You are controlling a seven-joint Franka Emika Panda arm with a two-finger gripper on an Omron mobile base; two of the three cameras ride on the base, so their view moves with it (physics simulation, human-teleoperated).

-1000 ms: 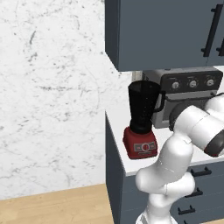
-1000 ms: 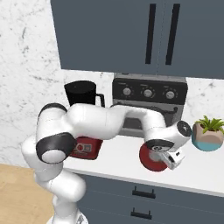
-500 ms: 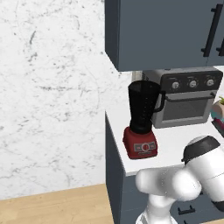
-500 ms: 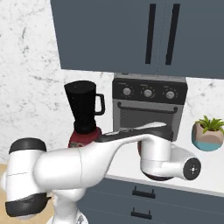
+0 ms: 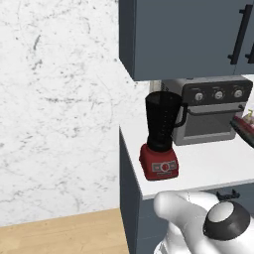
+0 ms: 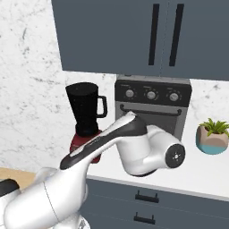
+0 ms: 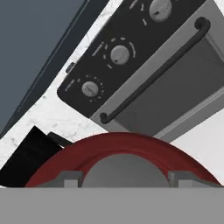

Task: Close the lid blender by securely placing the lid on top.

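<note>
Red and round, the lid is sitting right up close in the hand view, with its grey knob in the middle. The gripper is squeezing that knob, one grey finger on each side of it. The lid is tipping, so its edge is curving like a big red arch. Behind it, the black-and-silver toaster oven is leaning across the picture, showing three round knobs and a long dark handle. A dark piece of the blender jar is peeking in at the lower left of that view.

In the left base view, the blender is standing on the white counter, near its left end and just beside the toaster oven. Its tall dark jar is standing upright on a boxy red base with grey buttons. The top of the jar is open, with no lid on it. I cannot tell if anything is inside the jar, because it is too dark.

In the right base view, the blender is standing to the left of the toaster oven, and the white arm is bending in front of both. A small green plant in a blue and tan pot is sitting on the counter to the right of the oven. Dark grey cupboards are hanging above it all.
</note>
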